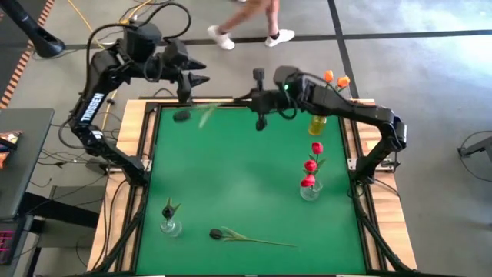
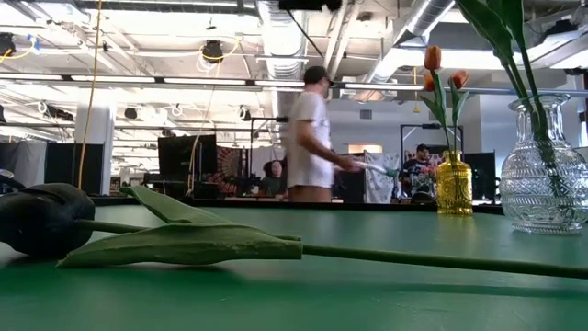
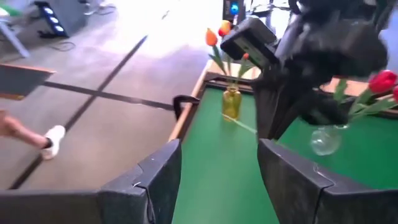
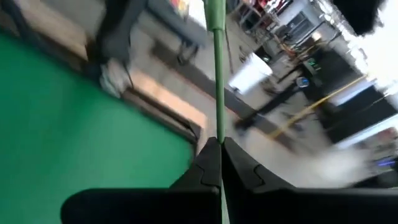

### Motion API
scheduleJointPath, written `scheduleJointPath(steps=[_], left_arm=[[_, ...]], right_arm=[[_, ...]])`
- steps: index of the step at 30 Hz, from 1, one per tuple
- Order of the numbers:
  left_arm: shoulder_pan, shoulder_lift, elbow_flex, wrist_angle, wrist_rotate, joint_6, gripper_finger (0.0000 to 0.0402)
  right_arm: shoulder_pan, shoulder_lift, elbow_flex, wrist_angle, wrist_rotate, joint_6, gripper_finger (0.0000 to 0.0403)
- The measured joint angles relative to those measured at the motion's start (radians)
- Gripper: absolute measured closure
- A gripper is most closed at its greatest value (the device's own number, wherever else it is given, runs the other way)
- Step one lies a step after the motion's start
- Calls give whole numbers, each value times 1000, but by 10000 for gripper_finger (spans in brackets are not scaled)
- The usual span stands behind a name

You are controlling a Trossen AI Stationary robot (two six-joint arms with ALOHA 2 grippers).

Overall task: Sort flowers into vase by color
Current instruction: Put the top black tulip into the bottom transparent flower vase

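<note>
Near edge, six o'clock: dark flower (image 1: pixel 219 234) lying flat on green table (image 1: pixel 246 177). Seven o'clock: clear vase (image 1: pixel 170 225) with dark flower. Three o'clock: red flowers (image 1: pixel 311 164) in glass vase. Far edge, twelve o'clock: right gripper (image 4: pixel 219 167) pinching green stem (image 4: pixel 216 68). Eleven o'clock: left gripper (image 3: pixel 217 180) wide, holding nothing.

A green table (image 1: pixel 246 185) with a wooden edge carries three vases and one loose flower. At about two o'clock stands a yellow vase (image 1: pixel 317 125) holding orange tulips. Just below it, near three o'clock, a clear vase (image 1: pixel 310 191) holds red tulips. At seven o'clock stands a small clear vase (image 1: pixel 170 225) with a dark tulip. A dark tulip (image 1: pixel 250 238) lies flat at six o'clock.
</note>
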Motion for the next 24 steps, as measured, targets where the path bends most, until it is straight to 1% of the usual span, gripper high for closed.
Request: scheduleJointPath(steps=[2,5,8,11,14,17,20,22,24], left_arm=[[0,-14,0,0,-22,0,203],[0,-47,0,9,-76,0,203],[8,-99,-1,28,-154,16,203],[34,-164,-1,57,-226,16,203],[71,-227,-10,63,-243,15,203],[91,-295,-77,66,-200,-9,203],[92,-369,-203,130,-140,-55,203],[90,-421,-328,262,-64,-117,203],[79,-468,-469,440,16,-194,203]], right_arm=[[-36,0,21,0,-85,130,380],[-86,-1,38,3,-218,259,380],[-122,-1,41,0,-326,330,380],[-132,-1,41,5,-383,367,380],[-136,-1,41,60,-460,435,380],[-134,-1,41,201,-554,570,380],[-124,-1,41,354,-570,692,380],[-121,-1,41,432,-571,759,380],[-121,-1,41,479,-572,812,380]])
